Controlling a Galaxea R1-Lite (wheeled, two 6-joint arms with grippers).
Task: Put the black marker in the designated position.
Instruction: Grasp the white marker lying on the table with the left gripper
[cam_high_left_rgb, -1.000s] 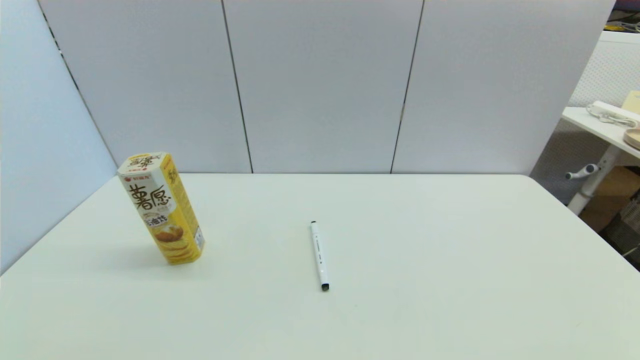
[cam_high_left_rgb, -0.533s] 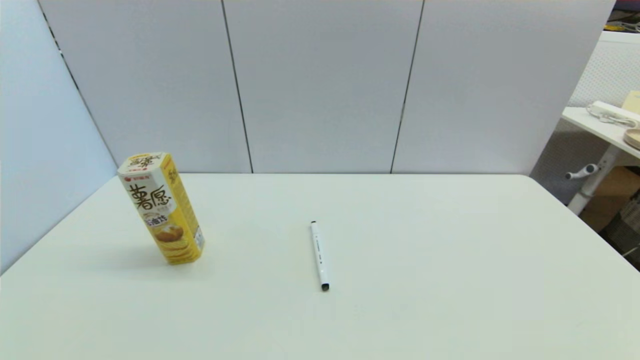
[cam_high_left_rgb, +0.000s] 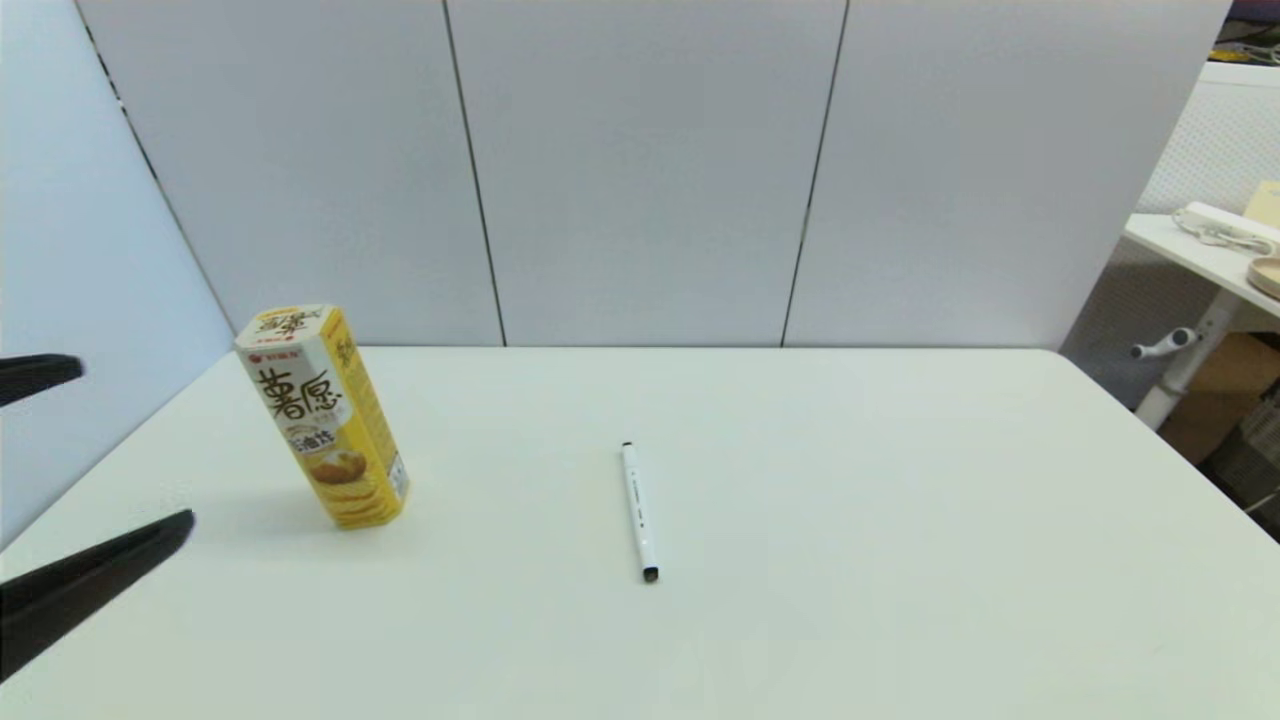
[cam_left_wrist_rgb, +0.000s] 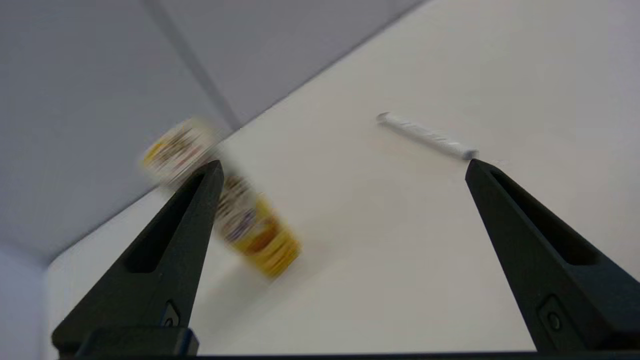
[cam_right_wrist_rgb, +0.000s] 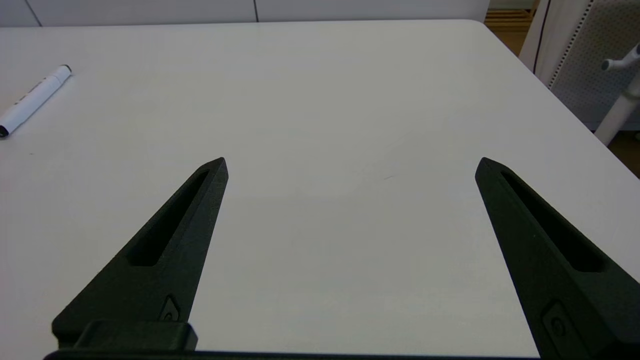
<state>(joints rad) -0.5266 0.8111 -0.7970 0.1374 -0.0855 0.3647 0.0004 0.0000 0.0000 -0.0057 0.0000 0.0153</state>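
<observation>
Left gripper (cam_high_left_rgb: 130, 445) at table's left edge, spread wide, empty, aimed past yellow snack box (cam_high_left_rgb: 322, 415) toward black marker (cam_high_left_rgb: 638, 510). Right gripper (cam_right_wrist_rgb: 350, 167) parked low, also spread.

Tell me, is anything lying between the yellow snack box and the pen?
No. In the head view, only bare white table lies between the snack box and the pen.

A white table (cam_high_left_rgb: 900, 520) fills the foreground under soft, even light, backed by pale grey wall panels (cam_high_left_rgb: 640, 170) divided by thin dark vertical seams. A similar panel (cam_high_left_rgb: 70, 250) closes the left side. To the right, a second white desk (cam_high_left_rgb: 1205, 255) stands on a white leg (cam_high_left_rgb: 1185, 375), holding a white power strip (cam_high_left_rgb: 1225, 225), with a perforated white screen (cam_high_left_rgb: 1210, 140) behind it.
</observation>
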